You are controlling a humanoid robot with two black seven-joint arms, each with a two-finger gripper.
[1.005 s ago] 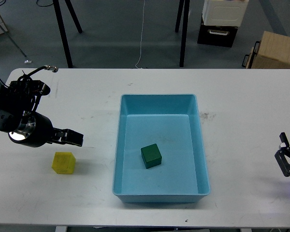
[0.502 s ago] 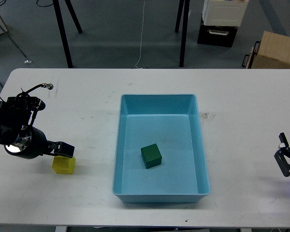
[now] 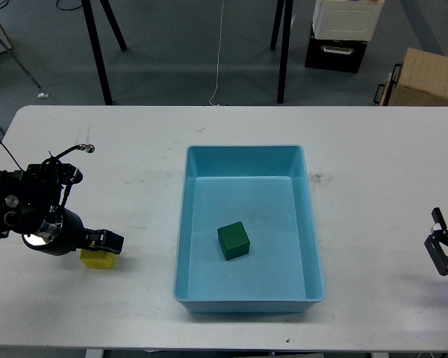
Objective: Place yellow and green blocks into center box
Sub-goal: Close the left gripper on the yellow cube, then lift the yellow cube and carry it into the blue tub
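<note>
left gripper (image 3: 104, 242) over yellow block (image 3: 98, 259), table edge (image 3: 30, 347) near

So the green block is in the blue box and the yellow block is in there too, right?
Not quite. The green block is in the blue box, but the head view shows the yellow block on the table left of it, under the left gripper.
</note>
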